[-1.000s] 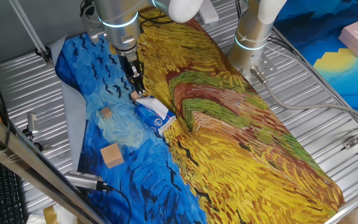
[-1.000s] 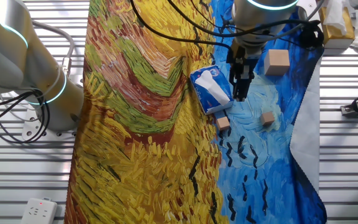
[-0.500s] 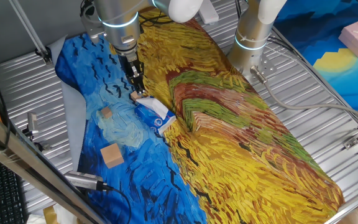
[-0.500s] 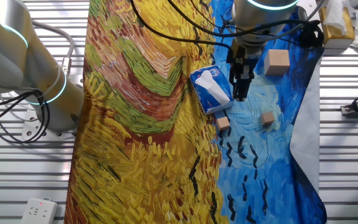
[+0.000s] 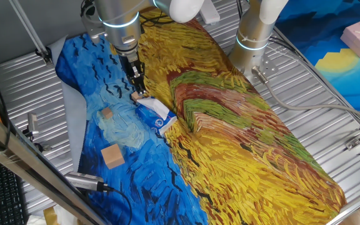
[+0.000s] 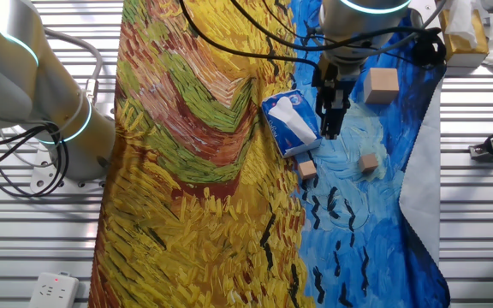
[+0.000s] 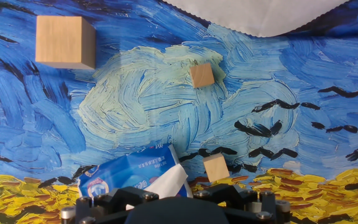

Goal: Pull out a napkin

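Note:
The blue-and-white tissue packet lies on the painted cloth where blue meets yellow; it also shows in the other fixed view and the hand view. A white napkin sticks up out of its slot and runs in under my gripper's dark body at the bottom edge of the hand view. My gripper points straight down at the packet's end, fingers wide apart.
Three tan wooden cubes lie on the blue cloth: a large one, a small one and a small one right beside the packet. A second arm's base stands at the yellow side. A white cloth edge lies beyond.

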Robot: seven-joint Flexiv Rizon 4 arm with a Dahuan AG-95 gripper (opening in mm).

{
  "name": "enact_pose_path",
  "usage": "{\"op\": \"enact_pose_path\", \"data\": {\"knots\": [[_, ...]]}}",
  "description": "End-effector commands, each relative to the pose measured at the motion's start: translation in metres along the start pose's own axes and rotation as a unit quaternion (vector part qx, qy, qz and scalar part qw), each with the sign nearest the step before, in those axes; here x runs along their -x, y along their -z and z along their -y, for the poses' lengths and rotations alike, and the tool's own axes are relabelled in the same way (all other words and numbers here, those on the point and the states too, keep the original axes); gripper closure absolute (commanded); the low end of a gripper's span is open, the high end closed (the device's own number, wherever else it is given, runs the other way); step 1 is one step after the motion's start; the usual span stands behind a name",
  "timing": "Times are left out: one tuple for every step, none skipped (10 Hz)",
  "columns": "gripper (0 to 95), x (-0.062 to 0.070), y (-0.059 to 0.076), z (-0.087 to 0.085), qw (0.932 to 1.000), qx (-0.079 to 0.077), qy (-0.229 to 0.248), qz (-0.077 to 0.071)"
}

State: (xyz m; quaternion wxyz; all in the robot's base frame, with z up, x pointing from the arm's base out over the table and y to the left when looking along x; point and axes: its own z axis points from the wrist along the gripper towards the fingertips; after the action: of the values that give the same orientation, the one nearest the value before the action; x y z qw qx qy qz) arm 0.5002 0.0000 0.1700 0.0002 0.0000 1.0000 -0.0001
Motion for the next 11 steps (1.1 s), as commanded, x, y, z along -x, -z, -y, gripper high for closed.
{"op": "enact_pose_path", "data": {"knots": [[95.0,-0.0002,-0.0001,0.0,0.9975,0.025,-0.055,-0.038],[95.0,-0.0002,-0.0001,0.0,0.9975,0.023,-0.054,-0.038],[95.0,-0.0002,-0.0001,0.0,0.9975,0.023,-0.054,-0.038],[95.0,-0.0002,-0.0001,0.0,0.9975,0.023,-0.054,-0.038],[95.0,-0.0002,-0.0001,0.0,0.9975,0.023,-0.054,-0.038],[95.0,-0.0002,-0.0001,0.0,0.9975,0.023,-0.054,-0.038],[95.0,-0.0002,-0.0001,0.0,0.9975,0.023,-0.054,-0.038],[95.0,-0.0002,-0.0001,0.0,0.9975,0.023,-0.054,-0.039],[95.0,-0.0002,-0.0001,0.0,0.9975,0.024,-0.053,-0.039],[95.0,-0.0002,-0.0001,0.0,0.9975,0.024,-0.053,-0.039],[95.0,-0.0002,-0.0001,0.0,0.9975,0.024,-0.053,-0.04]]}}
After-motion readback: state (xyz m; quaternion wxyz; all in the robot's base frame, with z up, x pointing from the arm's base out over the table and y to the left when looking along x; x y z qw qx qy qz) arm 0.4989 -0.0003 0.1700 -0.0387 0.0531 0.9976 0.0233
